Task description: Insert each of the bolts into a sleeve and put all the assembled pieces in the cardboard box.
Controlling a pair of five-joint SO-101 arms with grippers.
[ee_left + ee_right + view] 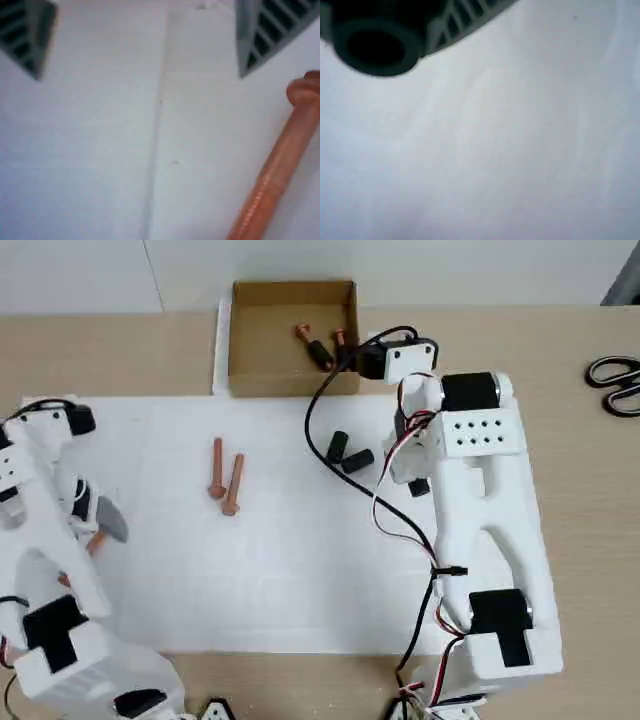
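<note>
The left gripper (140, 75) hangs wide open and empty near the left edge of the white paper sheet (300, 580). An orange plastic bolt (280, 160) lies just outside one finger and is likely its next pick. The right gripper (410, 25) is clamped on a black cylindrical sleeve (375, 47), with the bore facing out, probably to receive that bolt. The high view adds two spare orange bolts (226, 478), two loose black sleeves (348, 453) and, at the sheet's far edge, the brown cardboard box (250, 330) holding assembled pieces (318, 348).

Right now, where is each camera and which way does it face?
High view: fixed overhead, looking down on white mat, cardboard box, left arm, right arm.
Left wrist view: on that wrist, facing the mat past the open left hand; bolt alongside.
Right wrist view: on that wrist, facing the mat past the right hand gripping a sleeve.
Shared: the high view shows that bolt too.
</note>
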